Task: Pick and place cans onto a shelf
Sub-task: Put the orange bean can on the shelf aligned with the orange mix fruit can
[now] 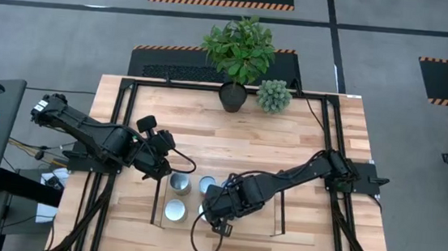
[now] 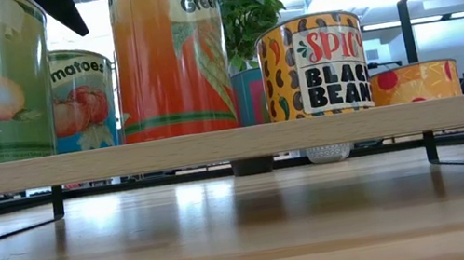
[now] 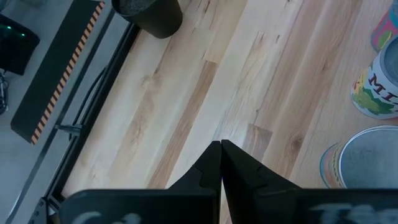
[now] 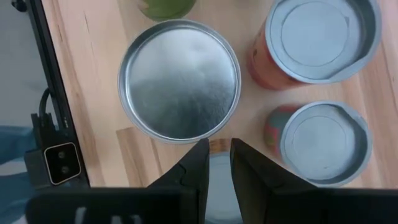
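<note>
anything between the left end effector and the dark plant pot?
No. In the left wrist view only bare light-wood tabletop runs from the shut left end effector to the plant pot; cans sit aside.

The left arm reaches in from its side, elbow bent, its tool [image 3: 221, 163] pointing down with fingers pressed together (no gap between them). The right arm stretches across and folds low, its tool [image 4: 219, 163] aimed downward, fingers slightly parted.
</note>
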{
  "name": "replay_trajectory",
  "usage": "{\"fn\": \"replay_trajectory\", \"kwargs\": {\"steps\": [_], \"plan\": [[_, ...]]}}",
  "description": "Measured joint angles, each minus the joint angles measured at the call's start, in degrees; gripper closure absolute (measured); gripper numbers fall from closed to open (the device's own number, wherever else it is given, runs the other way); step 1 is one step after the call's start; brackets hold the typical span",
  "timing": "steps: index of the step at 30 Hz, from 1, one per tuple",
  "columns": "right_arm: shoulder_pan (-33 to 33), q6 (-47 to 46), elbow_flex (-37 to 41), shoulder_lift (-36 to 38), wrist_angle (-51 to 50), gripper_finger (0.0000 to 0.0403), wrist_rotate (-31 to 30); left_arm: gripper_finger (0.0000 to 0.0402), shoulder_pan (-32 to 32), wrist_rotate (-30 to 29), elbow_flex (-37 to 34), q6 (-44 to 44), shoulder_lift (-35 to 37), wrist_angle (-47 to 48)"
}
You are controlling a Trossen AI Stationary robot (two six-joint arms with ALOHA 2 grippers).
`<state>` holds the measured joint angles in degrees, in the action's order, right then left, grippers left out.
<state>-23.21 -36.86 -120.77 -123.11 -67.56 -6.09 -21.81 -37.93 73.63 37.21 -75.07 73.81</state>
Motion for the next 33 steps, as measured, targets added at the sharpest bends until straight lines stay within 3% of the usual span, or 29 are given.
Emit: {"fn": "replay_trajectory", "kwargs": {"steps": [33], "plan": [[-1.11, -5.6, 0.18, 0.0, -1.36, 0.0311, -1.36, 0.0402, 0.0, -0.02, 0.0, 0.04, 0.0, -0.43]]}}
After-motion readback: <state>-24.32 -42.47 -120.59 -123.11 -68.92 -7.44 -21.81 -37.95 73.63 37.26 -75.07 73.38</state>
